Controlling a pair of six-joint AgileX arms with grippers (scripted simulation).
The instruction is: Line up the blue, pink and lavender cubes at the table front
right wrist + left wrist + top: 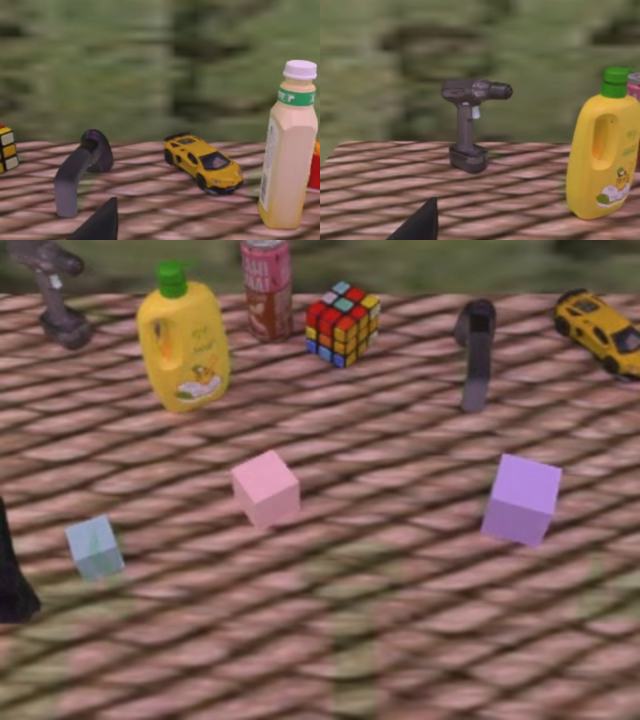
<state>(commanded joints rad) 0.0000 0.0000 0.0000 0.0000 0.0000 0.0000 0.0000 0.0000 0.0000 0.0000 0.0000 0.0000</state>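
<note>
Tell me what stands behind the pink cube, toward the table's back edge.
Behind the pink cube, a red can and a multicoloured puzzle cube stand on the table. Nothing hides between; the can's top is cropped.

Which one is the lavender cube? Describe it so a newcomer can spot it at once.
Start at the yellow toy car in the far right corner of the table in the top view, then come toward the front, past the dark curved tool. The lavender cube stands alone there on the right. It is plain light purple and the largest of the three matte cubes, bigger than the pink cube and the blue cube.
</note>
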